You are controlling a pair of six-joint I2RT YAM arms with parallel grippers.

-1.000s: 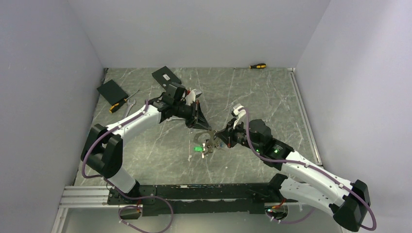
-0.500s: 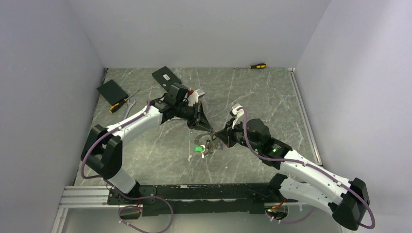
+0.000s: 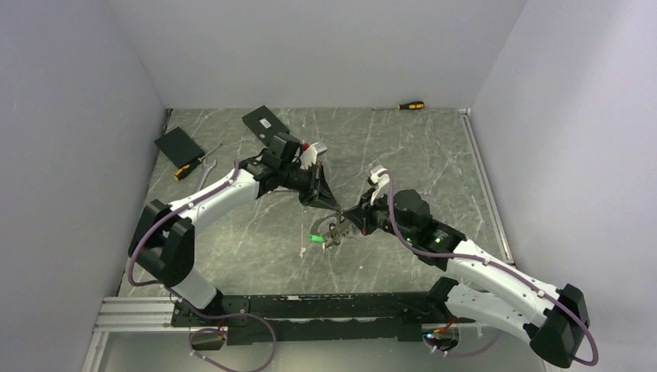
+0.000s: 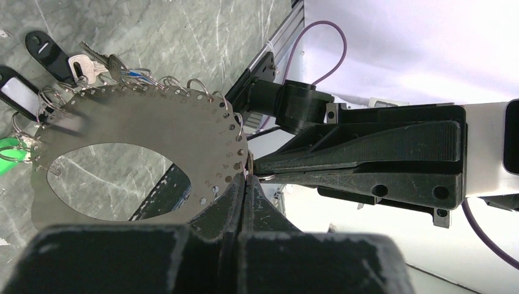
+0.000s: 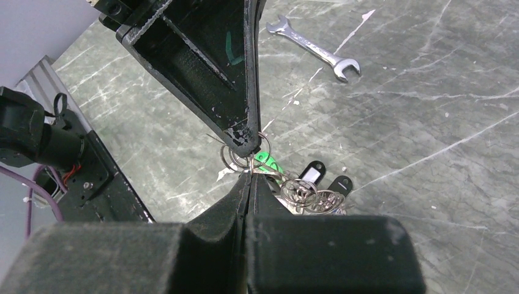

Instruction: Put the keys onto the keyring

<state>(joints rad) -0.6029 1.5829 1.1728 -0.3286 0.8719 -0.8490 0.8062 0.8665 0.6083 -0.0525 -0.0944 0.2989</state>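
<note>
The keyring (image 4: 153, 116) (image 3: 333, 230) is a flat grey oval plate with small holes along its rim, hanging in the air between both grippers. Keys (image 4: 92, 61) on small split rings hang from its far edge, with black tags (image 5: 312, 172) and a green tag (image 5: 267, 161). My left gripper (image 4: 246, 177) is shut at the plate's rim, pinching a small split ring (image 5: 233, 157). My right gripper (image 5: 250, 173) is shut on the plate's edge, tip to tip with the left fingers (image 5: 243, 131). The right fingers (image 4: 343, 156) reach in from the right.
A silver wrench (image 5: 312, 49) lies on the marble table (image 3: 403, 155) to the left of the arms. Two black boxes (image 3: 178, 143) (image 3: 265, 120) and a yellow-handled screwdriver (image 3: 188, 167) sit at the back left. Another screwdriver (image 3: 411, 105) lies by the back wall.
The left wrist has turned slightly and the bunch of keys with the green tag has stayed at about the same height. Both grippers stay shut and tip to tip.
</note>
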